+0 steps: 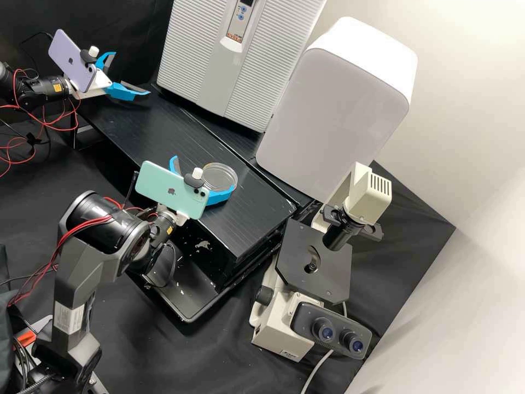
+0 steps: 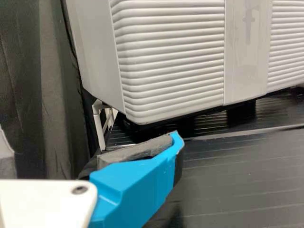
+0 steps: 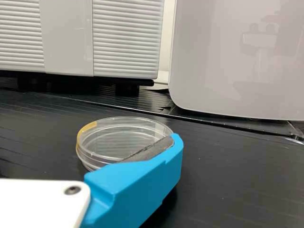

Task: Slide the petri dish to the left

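A clear round petri dish lies flat on the black ribbed platform, near its right end. My right gripper is open and straddles the dish, under a teal phone. One of its blue fingers rests against the dish's near side; the other blue finger stands apart on the dish's left. My left gripper is open at the platform's far left end, under a purple phone, with nothing between its fingers. Its blue finger hovers just over the platform.
A white ribbed appliance stands behind the platform. A white box-shaped device sits close to the dish's right. A microscope stands lower right. The platform drops off to a lower black tray at the front.
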